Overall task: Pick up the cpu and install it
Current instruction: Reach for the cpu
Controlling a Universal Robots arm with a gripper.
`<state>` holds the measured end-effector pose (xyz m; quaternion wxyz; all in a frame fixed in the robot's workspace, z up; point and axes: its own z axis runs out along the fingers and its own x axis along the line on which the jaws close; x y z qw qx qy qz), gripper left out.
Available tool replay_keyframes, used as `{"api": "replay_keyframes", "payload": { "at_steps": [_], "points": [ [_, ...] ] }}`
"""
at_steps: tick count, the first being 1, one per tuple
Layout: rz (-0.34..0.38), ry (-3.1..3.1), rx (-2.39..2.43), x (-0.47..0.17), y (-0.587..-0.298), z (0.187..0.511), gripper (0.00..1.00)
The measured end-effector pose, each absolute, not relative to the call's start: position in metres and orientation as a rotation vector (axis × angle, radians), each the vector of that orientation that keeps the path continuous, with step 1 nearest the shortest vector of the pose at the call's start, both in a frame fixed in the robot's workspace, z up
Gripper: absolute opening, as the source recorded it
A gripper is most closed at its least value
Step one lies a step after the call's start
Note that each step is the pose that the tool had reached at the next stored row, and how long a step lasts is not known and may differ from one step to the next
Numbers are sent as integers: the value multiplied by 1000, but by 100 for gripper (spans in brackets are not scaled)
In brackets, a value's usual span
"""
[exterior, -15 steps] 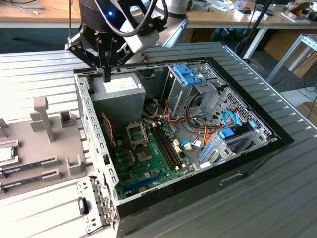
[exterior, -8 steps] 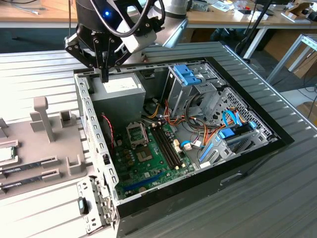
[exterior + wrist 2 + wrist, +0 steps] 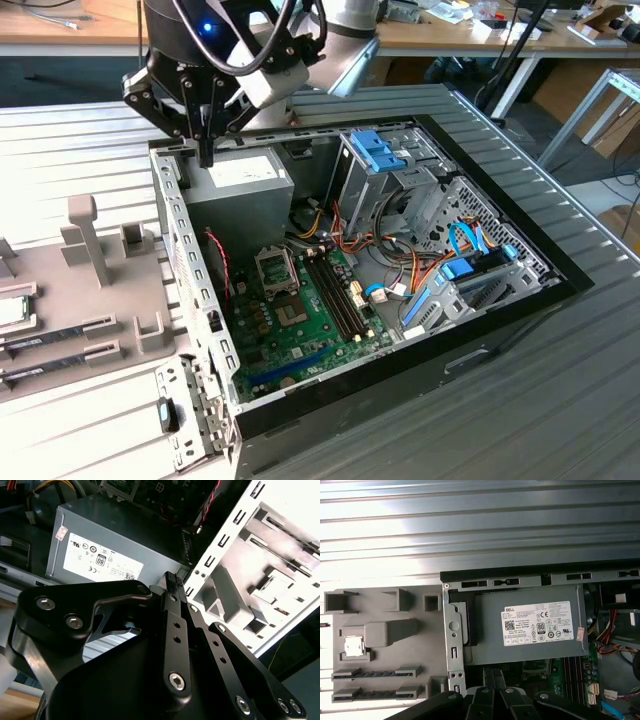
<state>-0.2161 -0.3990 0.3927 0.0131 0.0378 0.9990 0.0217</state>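
A ribbed metal table (image 3: 540, 400) is seen carrying an opened desktop computer case (image 3: 420, 385), laid on its side. Beside the case, toward the exterior view's left, a grey moulded fixture tray (image 3: 60, 265) is set on the same table, just beside the case's perforated wall.

Inside the case, a grey power supply (image 3: 240, 190) with a white label is mounted at the far corner. A green motherboard (image 3: 300, 335) is laid across the case floor below it. An empty-looking CPU socket frame (image 3: 275, 270) is seen on the board near the power supply. Whether the frame is latched cannot be told.

The gripper (image 3: 206, 158) is held over the edge of the power supply, close to the case wall that faces the tray. In the second wrist view its fingers (image 3: 173, 610) are seen brought together at the tips, and nothing is held between them.

The cpu (image 3: 353, 646) is seated in a square pocket of the tray in the first wrist view, well apart from the gripper. In the exterior view it is cut by the picture's left edge (image 3: 12, 312). Two memory sticks (image 3: 370, 674) are slotted in the tray near the cpu.
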Motion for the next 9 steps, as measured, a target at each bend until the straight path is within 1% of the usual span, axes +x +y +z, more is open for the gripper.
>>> {"api": "replay_keyframes", "payload": {
  "at_steps": [9],
  "points": [
    [68, 3112, 118, -223, -399, 393, 11]
  ]
}}
